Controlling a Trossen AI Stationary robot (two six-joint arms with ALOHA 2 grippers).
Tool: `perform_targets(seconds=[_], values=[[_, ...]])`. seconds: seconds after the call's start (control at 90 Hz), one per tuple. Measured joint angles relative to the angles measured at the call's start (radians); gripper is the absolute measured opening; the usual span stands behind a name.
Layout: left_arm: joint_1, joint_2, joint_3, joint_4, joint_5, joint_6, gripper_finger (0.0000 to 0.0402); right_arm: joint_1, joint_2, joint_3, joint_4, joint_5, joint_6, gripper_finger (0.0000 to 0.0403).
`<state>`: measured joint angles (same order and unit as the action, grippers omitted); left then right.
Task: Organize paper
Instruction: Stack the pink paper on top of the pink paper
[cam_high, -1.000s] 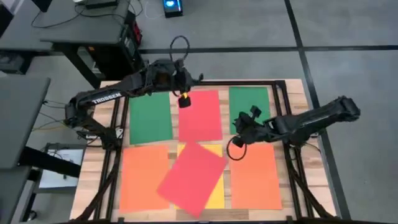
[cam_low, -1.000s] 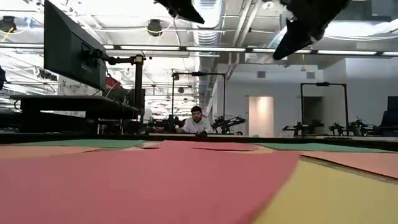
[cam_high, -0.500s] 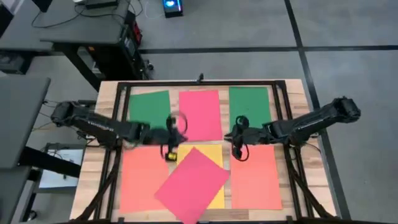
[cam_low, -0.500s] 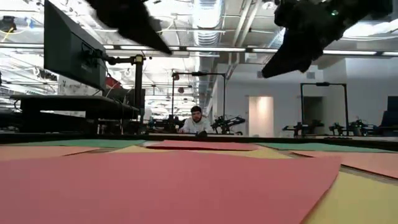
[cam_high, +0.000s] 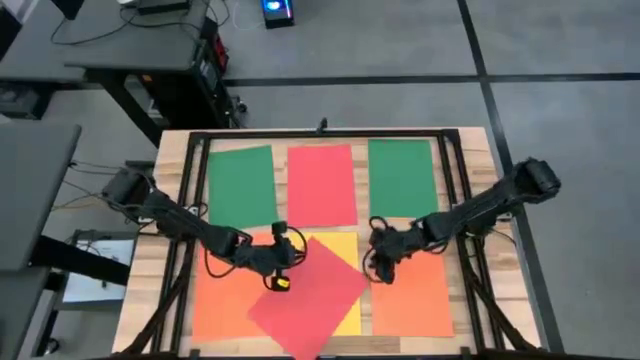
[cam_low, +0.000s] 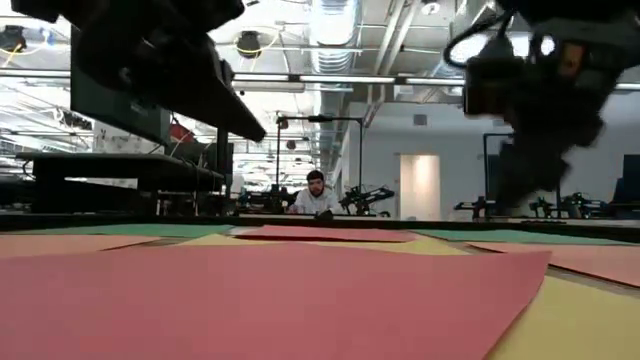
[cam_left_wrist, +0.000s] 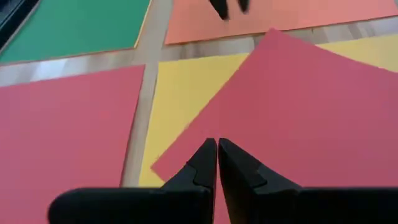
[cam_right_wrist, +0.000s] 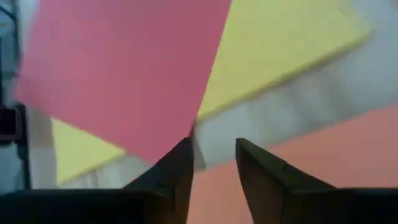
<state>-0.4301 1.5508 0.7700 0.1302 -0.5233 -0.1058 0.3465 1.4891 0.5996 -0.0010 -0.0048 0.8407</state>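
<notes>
Paper sheets lie flat on the table: green (cam_high: 240, 185), red (cam_high: 320, 185) and green (cam_high: 400, 178) along the far side, orange (cam_high: 222, 295), yellow (cam_high: 352, 305) and orange (cam_high: 412, 295) along the near side. A tilted red sheet (cam_high: 310, 298) lies across the yellow one. My left gripper (cam_high: 280, 283) is shut, with its tips over that sheet's left edge (cam_left_wrist: 186, 146). My right gripper (cam_high: 381, 270) is open beside the sheet's right corner (cam_right_wrist: 198, 121). In the low view both grippers stand above the sheets.
A black frame (cam_high: 320, 132) runs round the table's work area, with rails down the left and right sides. Bare wood shows in the strips between the sheets. Beyond the far edge, a person sits at a desk (cam_low: 316, 200).
My left gripper has swung from over the far red sheet toward the table's near edge and come down at the tilted red sheet's left edge. My right gripper has moved toward the near edge and down to its right corner. The tilted sheet has slid slightly toward the near edge.
</notes>
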Motion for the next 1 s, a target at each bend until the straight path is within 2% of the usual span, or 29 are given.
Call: perform_targets(seconds=[0.189, 0.322, 0.589, 0.833, 1.0], values=[[0.019, 0.006, 0.000, 0.009, 0.002, 0.008, 0.0000, 0.007, 0.071, 0.028, 0.058, -0.040, 0.050, 0.0191], [0.023, 0.006, 0.000, 0.011, 0.002, 0.015, 0.0000, -0.003, 0.084, 0.054, 0.060, -0.063, 0.052, 0.0209], [0.025, 0.006, 0.000, 0.011, 0.003, 0.019, 0.0000, 0.007, 0.091, 0.062, 0.058, -0.088, 0.094, 0.0213], [0.026, 0.006, 0.000, 0.010, 0.004, 0.014, 0.0000, 0.005, 0.191, 0.065, 0.147, -0.121, 0.118, 0.0213], [0.026, 0.006, 0.000, 0.010, 0.005, 0.013, 0.0000, 0.004, 0.205, 0.066, 0.169, -0.149, 0.127, 0.0213]])
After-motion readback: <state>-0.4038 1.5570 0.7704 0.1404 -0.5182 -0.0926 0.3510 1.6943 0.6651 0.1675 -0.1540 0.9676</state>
